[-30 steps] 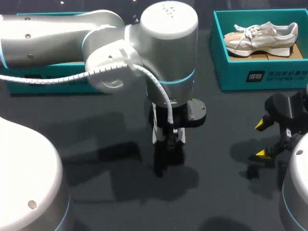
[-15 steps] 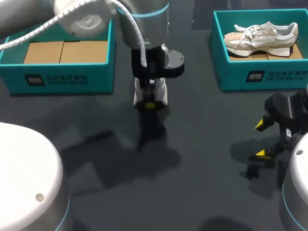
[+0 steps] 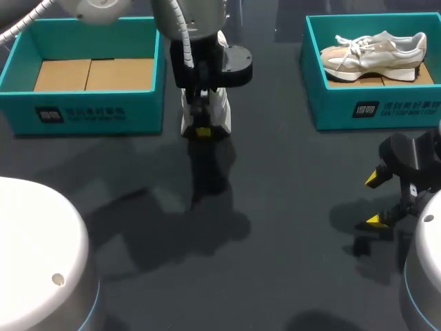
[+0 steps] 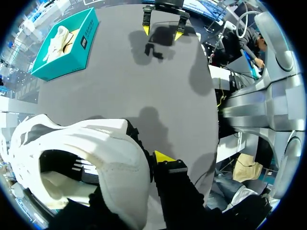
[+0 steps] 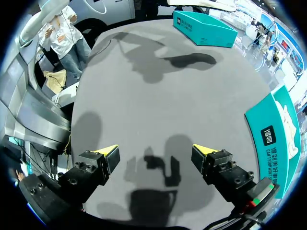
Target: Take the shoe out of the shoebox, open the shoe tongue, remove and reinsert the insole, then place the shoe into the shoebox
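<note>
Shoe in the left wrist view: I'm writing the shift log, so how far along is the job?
Done: the white shoe is out, and the left shoebox shows only its cardboard floor. In hand: the left end effector holds that shoe above the table. Left: reboxing. The right end effector is open and empty. A second shoe lies in the right shoebox.

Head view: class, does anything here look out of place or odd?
One thing: a white shoe hangs above the table from the left gripper, between the two boxes. The left shoebox holds nothing, while the other shoe lies inside the right shoebox. Nothing looks spilled or damaged.
</note>
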Controlling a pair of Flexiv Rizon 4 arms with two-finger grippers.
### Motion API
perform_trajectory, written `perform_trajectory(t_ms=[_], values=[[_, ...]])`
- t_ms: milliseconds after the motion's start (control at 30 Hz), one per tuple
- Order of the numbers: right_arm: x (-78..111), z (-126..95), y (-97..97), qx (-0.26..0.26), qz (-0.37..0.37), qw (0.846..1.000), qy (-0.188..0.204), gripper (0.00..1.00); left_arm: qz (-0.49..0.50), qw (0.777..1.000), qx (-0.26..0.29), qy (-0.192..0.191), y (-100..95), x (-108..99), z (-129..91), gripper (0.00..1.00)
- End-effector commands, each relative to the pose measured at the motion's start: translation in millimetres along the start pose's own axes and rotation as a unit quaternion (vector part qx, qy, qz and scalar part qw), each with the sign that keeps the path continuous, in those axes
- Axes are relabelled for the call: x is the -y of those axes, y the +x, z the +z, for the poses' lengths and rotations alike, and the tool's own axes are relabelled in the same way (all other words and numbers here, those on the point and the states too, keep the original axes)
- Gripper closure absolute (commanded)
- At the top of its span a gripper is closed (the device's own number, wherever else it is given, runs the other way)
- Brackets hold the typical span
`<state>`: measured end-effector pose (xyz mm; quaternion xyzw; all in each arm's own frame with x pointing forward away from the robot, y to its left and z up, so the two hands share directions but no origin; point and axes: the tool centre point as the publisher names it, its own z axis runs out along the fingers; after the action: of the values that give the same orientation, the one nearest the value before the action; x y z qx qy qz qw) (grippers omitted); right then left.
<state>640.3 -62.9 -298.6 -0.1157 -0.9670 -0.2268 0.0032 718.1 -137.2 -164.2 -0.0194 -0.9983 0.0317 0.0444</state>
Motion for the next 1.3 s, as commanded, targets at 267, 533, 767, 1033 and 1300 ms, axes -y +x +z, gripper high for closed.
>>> perform_trajectory(t_ms=[267,533,767,1033,1300], values=[[0.6,0,2.0,0.002,0.0,1.0,0.001,0.0,0.016,1.0,-0.019,-0.015,-31.8,-36,-28,1.0],[0.6,0,2.0,0.002,0.0,1.0,0.001,0.0,0.004,1.0,-0.01,-0.012,-80.9,-100,-58,1.0],[0.6,0,2.0,0.002,0.0,1.0,0.001,0.0,-0.005,1.0,-0.008,-0.007,-113.9,-162,-73,1.0],[0.6,0,2.0,0.002,0.0,1.0,0.001,0.0,-0.037,0.999,-0.008,-0.015,-156.9,-233,-67,1.0],[0.6,0,2.0,0.002,0.0,1.0,0.001,0.0,-0.048,0.999,-0.01,-0.017,-191.6,-295,-60,1.0]])
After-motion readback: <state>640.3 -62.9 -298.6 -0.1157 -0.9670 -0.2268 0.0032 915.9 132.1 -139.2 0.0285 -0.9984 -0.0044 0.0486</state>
